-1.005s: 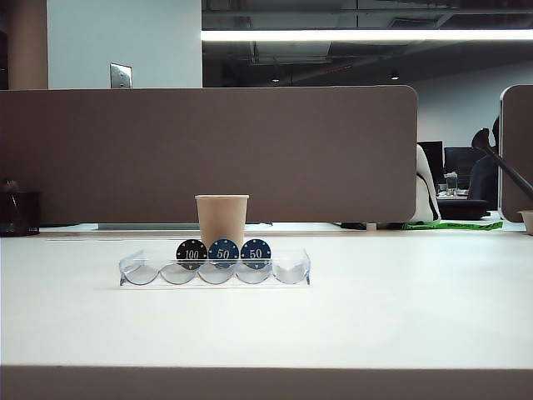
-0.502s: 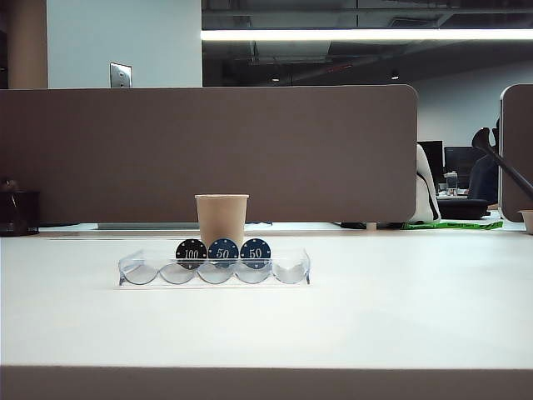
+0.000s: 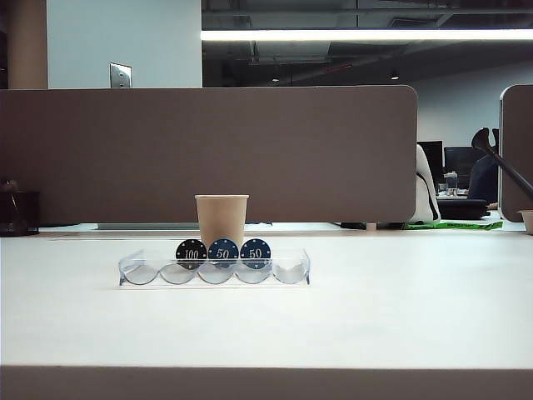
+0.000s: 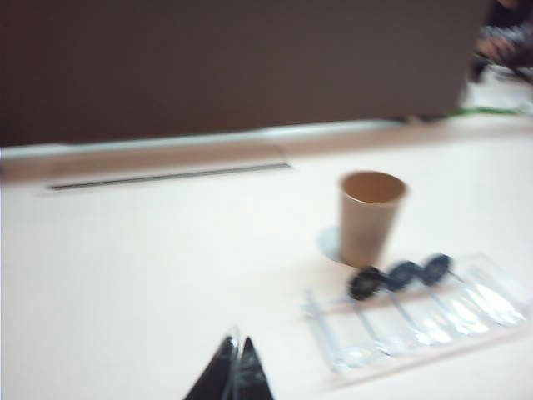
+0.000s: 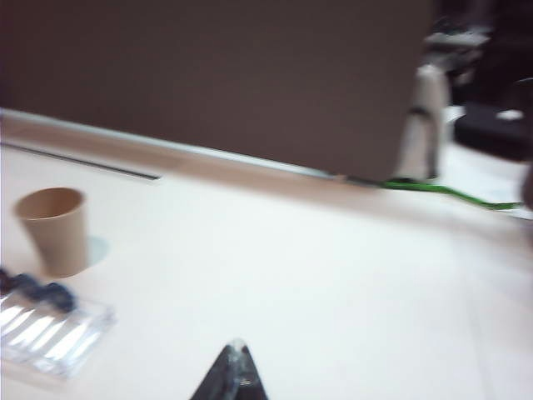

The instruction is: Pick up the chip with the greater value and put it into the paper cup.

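Black, marked 100, the chip (image 3: 191, 252) stands in the clear tray (image 3: 291, 268) beside 2 blue chips (image 3: 240, 252), just before the paper cup (image 3: 221, 218). Left gripper (image 4: 236, 372) and right gripper (image 5: 234, 372) hover apart, jaws closed, empty. Approach is only starting; next, jaws must open over it.

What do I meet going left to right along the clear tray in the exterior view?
Left end of the clear tray, with empty slots → black 100 chip → first blue 50 chip → second blue 50 chip → empty slot at the tray's right end. The paper cup stands behind the chips.
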`<state>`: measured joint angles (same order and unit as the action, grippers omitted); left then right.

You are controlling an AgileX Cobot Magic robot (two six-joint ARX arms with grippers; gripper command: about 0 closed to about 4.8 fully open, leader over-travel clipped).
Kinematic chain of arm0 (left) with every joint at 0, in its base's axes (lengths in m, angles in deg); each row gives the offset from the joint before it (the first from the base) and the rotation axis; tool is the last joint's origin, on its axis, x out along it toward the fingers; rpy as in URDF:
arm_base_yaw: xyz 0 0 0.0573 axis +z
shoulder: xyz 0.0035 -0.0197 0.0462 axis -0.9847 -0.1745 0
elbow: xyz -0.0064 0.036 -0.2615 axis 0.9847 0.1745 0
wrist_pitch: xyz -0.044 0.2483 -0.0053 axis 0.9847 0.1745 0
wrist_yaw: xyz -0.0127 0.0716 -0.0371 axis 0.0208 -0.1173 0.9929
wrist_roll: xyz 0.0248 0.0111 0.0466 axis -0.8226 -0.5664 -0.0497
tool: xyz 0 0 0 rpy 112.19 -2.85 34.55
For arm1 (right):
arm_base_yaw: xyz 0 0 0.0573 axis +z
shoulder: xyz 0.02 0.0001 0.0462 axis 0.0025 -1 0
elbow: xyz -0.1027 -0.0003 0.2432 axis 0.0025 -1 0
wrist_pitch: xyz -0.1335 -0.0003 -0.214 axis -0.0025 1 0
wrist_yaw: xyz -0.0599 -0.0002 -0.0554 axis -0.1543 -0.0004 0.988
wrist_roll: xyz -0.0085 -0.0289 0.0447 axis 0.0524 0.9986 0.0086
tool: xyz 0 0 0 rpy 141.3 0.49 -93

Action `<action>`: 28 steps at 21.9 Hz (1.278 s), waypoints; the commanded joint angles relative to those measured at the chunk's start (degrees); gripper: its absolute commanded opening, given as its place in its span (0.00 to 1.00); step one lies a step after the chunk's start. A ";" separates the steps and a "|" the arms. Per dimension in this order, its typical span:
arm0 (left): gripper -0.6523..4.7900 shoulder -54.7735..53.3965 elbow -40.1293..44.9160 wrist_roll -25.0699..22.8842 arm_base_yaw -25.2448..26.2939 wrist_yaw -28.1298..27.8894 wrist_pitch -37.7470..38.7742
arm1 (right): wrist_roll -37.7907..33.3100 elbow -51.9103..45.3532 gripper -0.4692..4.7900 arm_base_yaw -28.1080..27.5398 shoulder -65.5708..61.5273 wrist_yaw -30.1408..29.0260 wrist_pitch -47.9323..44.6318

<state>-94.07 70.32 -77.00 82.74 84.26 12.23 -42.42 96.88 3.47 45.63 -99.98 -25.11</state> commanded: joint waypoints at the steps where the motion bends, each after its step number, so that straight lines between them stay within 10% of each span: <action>1: 0.11 -5.95 -4.04 -1.99 -0.04 4.61 -0.92 | 1.36 5.60 0.09 0.76 -7.72 -5.33 2.34; 13: 0.11 -31.21 -15.61 -14.67 -13.03 6.60 -0.50 | 2.82 13.35 0.09 22.51 -36.13 3.65 -0.09; 28: 0.11 -35.78 -15.50 -20.37 -17.05 1.27 -0.33 | 1.25 13.35 0.09 26.05 -41.13 2.62 -13.42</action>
<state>-129.63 54.89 -95.23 65.67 86.43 12.73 -39.84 109.92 29.50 5.30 -97.69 -36.52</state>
